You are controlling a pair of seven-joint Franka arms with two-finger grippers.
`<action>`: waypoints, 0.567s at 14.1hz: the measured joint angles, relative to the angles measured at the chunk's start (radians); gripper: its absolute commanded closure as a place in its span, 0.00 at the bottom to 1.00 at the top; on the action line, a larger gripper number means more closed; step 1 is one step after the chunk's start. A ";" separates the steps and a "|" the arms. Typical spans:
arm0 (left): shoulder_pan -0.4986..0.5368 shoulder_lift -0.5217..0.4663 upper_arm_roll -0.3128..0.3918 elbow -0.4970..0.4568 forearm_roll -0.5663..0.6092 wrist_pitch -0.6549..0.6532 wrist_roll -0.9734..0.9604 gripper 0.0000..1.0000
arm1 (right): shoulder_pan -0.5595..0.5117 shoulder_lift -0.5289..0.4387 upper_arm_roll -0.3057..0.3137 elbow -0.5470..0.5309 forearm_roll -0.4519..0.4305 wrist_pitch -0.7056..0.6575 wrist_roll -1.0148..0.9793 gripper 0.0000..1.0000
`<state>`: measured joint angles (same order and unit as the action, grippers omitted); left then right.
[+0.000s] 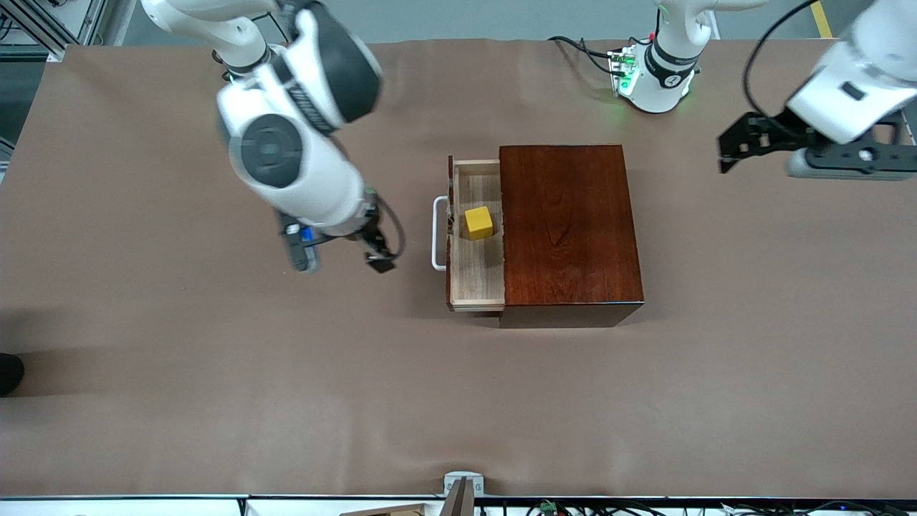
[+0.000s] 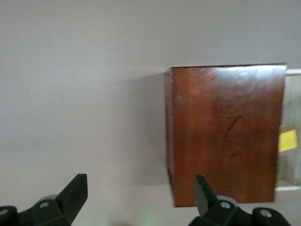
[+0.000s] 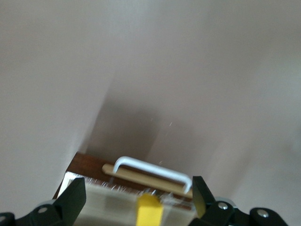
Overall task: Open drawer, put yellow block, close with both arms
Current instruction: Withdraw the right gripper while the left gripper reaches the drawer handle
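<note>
Brown table (image 1: 179,358): yellow block (image 1: 478,222) in open drawer (image 1: 476,276); right claw (image 1: 342,252), left claw (image 1: 745,149) spread, empty.

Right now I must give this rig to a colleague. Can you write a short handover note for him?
Right gripper: open, empty, over the table beside the drawer's white handle, toward the right arm's end.
Left gripper: open, empty, moving over the table at the left arm's end, away from the wooden box.
Drawer: pulled partly out of the box.
Yellow block: lying inside the drawer.
Done: drawer opened, block put in.
Left: push the drawer shut with both arms.
</note>
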<state>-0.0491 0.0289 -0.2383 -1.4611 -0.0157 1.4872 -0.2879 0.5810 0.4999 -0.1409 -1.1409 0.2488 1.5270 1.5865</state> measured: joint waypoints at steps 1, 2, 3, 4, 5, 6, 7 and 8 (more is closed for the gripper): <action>-0.023 0.033 -0.028 0.028 0.000 0.006 -0.094 0.00 | -0.028 -0.015 -0.011 0.001 -0.001 -0.017 -0.083 0.00; -0.057 0.073 -0.045 0.060 -0.001 0.015 -0.184 0.00 | -0.054 -0.032 -0.021 0.002 -0.007 -0.027 -0.179 0.00; -0.103 0.117 -0.051 0.093 -0.001 0.030 -0.274 0.00 | -0.076 -0.051 -0.026 0.002 -0.025 -0.035 -0.278 0.00; -0.152 0.161 -0.053 0.120 -0.001 0.057 -0.366 0.00 | -0.094 -0.070 -0.029 0.002 -0.044 -0.051 -0.357 0.00; -0.202 0.201 -0.055 0.137 -0.001 0.101 -0.466 0.00 | -0.114 -0.086 -0.031 0.002 -0.055 -0.078 -0.418 0.00; -0.252 0.239 -0.056 0.148 -0.001 0.157 -0.574 0.00 | -0.136 -0.099 -0.033 0.002 -0.057 -0.107 -0.469 0.00; -0.300 0.276 -0.056 0.151 -0.001 0.212 -0.673 0.00 | -0.160 -0.108 -0.033 0.002 -0.058 -0.130 -0.526 0.00; -0.353 0.319 -0.053 0.154 -0.001 0.276 -0.781 0.00 | -0.184 -0.116 -0.034 0.002 -0.060 -0.148 -0.597 0.00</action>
<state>-0.4018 0.3477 -0.2915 -1.3073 -0.0171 1.7634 -1.0689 0.3966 0.3834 -0.1751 -1.1389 0.1887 1.3788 0.9894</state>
